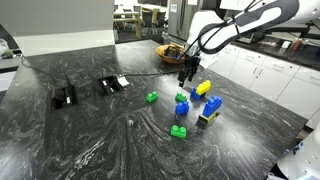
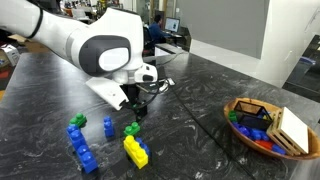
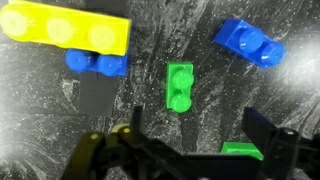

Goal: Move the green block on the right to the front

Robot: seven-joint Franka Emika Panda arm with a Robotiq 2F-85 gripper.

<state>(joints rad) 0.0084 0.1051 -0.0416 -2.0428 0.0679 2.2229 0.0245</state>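
Note:
My gripper (image 3: 195, 140) is open and empty, hovering over the cluster of bricks; it shows in both exterior views (image 1: 187, 74) (image 2: 135, 104). In the wrist view a green block (image 3: 180, 85) lies on the counter just ahead of the jaws, between a blue brick (image 3: 95, 64) under a yellow brick (image 3: 65, 30) and another blue brick (image 3: 248, 42). A second green piece (image 3: 243, 151) lies by the inside of one finger, partly hidden. In an exterior view a green block (image 2: 131, 129) sits right below the gripper. Other green blocks (image 1: 152, 97) (image 1: 179, 131) lie apart.
Dark marbled counter (image 1: 90, 140). A bowl of bricks (image 2: 262, 128) stands to one side, also seen behind the gripper (image 1: 170, 52). Two black objects (image 1: 65, 97) (image 1: 113, 84) lie on the counter. Blue bricks (image 2: 85, 155) and a yellow brick (image 2: 135, 150) crowd the cluster.

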